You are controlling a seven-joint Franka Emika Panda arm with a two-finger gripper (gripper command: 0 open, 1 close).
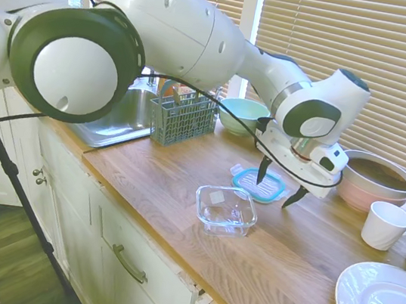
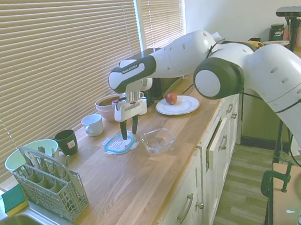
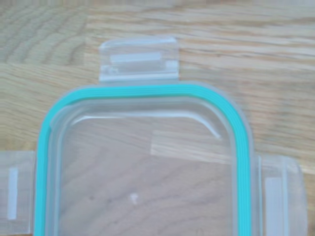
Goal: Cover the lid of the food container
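The lid (image 1: 260,183) is lying flat on the wooden counter (image 1: 300,266), just right of centre in the first exterior view and lower left of centre in the second exterior view, where it (image 2: 119,143) is seen beside the food container (image 2: 158,140). In the wrist view its teal seal (image 3: 147,93) is being shown as an unbroken band, with clear snap flaps sticking out on 3 visible sides. It is being judged light, thin and fairly stiff, with a smooth plastic face that may slip; the rim edge looks like the best place to be gripped, since a hinged flap would probably fold under the pinch.

The gripper (image 1: 280,185) is being held directly over the lid with its 2 dark fingers spread apart and nothing between them; whether the tips are touching the lid cannot be told.

The food container (image 1: 226,209) is standing upright and empty, apart from the lid, below and left of it in the first exterior view, with a white sticker showing through its base. Being glass, it is being judged heavier, rigid and breakable, so the lid should be set down gently and squarely.

Further out, a pink bowl (image 1: 377,180) with a dark inside is sitting at the right, a white mug (image 1: 386,225) below it, a light-green bowl (image 1: 242,115) above centre, and a cutlery basket (image 1: 182,117) beside the sink (image 1: 116,120). An apple (image 2: 171,98) is resting on a white plate (image 2: 184,107)
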